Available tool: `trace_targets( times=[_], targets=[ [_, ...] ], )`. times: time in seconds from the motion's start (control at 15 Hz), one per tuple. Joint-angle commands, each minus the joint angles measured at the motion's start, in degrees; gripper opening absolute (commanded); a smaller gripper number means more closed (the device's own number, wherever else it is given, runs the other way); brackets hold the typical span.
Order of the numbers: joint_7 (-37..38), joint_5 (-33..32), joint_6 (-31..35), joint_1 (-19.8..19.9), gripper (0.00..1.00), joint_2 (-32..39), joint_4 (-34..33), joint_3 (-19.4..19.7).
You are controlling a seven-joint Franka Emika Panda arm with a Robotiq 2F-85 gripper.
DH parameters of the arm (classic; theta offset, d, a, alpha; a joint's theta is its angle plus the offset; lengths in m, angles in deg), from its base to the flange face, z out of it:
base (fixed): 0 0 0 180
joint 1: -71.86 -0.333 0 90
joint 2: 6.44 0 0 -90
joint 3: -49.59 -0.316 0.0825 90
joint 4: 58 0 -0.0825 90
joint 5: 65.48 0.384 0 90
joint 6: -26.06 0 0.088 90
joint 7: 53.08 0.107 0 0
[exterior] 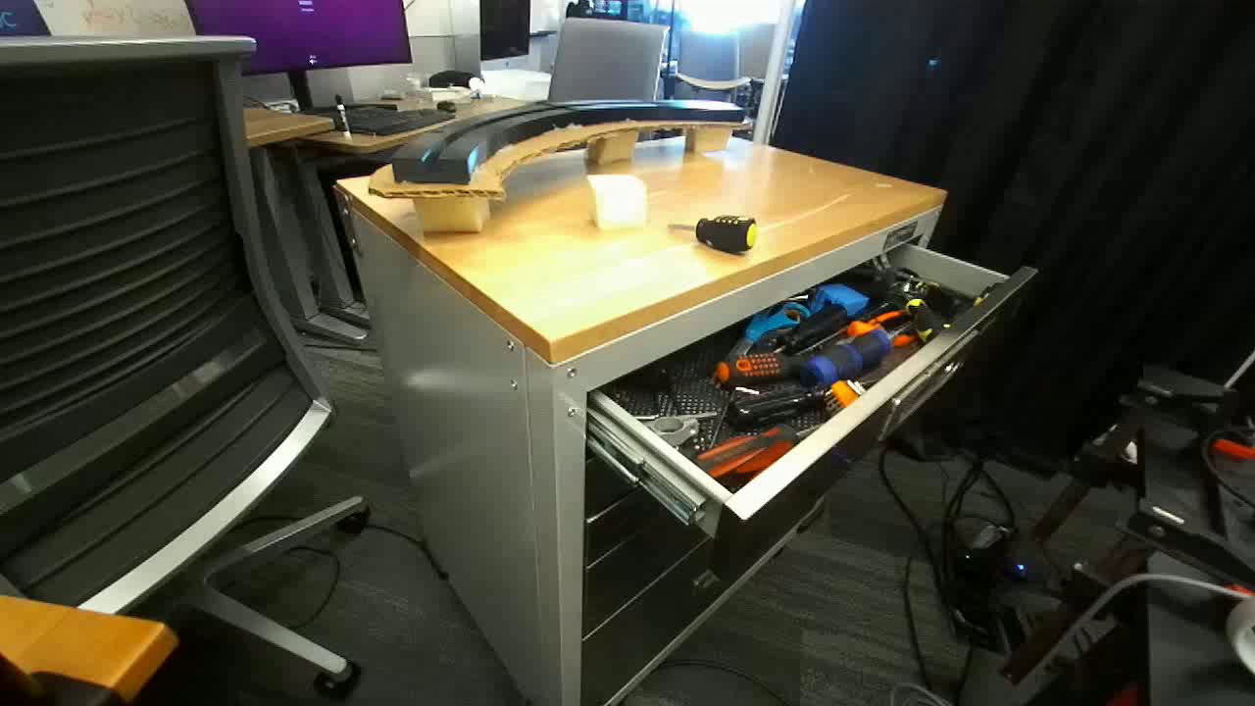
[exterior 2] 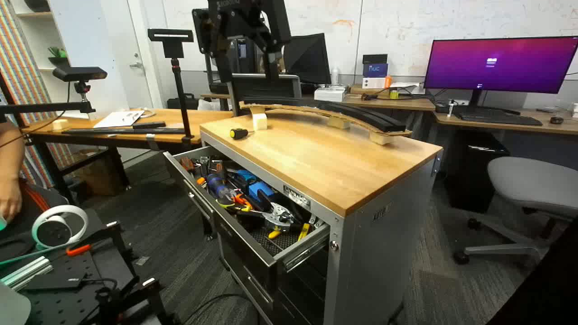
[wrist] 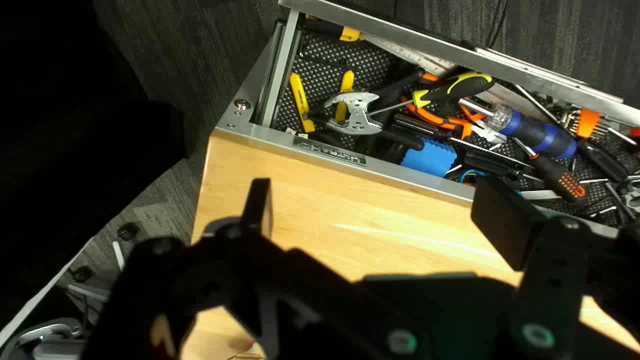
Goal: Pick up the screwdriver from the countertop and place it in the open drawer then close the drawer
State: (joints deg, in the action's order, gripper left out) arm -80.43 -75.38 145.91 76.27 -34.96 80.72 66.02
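Note:
The screwdriver, with a short black and yellow handle, lies on the wooden countertop in both exterior views [exterior: 726, 233] [exterior 2: 238, 133]. It is out of view in the wrist view. The countertop [exterior: 549, 284] is light brown and also shows in the wrist view [wrist: 310, 200]. The grey top drawer [exterior: 863, 407] is pulled out and holds many tools; its front rim shows in the wrist view [wrist: 525, 77]. My gripper [exterior 2: 247, 74] hangs above the countertop. In the wrist view its fingers [wrist: 380, 215] are wide apart with nothing between them.
A black curved strip on cardboard [exterior: 569, 123] rests on foam blocks at the countertop's far side. A white foam block [exterior: 618, 201] stands beside the screwdriver's tip. An office chair [exterior: 137, 294] is beside the cabinet. A person's arm [exterior 2: 11, 180] shows at an exterior view's edge.

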Motion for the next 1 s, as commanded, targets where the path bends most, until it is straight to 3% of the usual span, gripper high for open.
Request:
trace_targets(
  times=[0.0, 0.93],
  targets=[
    [-0.3, 0.4, 0.0, 0.7, 1.00, 0.1, -0.4, -0.6],
    [0.1, 0.1, 0.0, 0.8, 1.00, 0.8, -1.4, -0.7]
  ],
)
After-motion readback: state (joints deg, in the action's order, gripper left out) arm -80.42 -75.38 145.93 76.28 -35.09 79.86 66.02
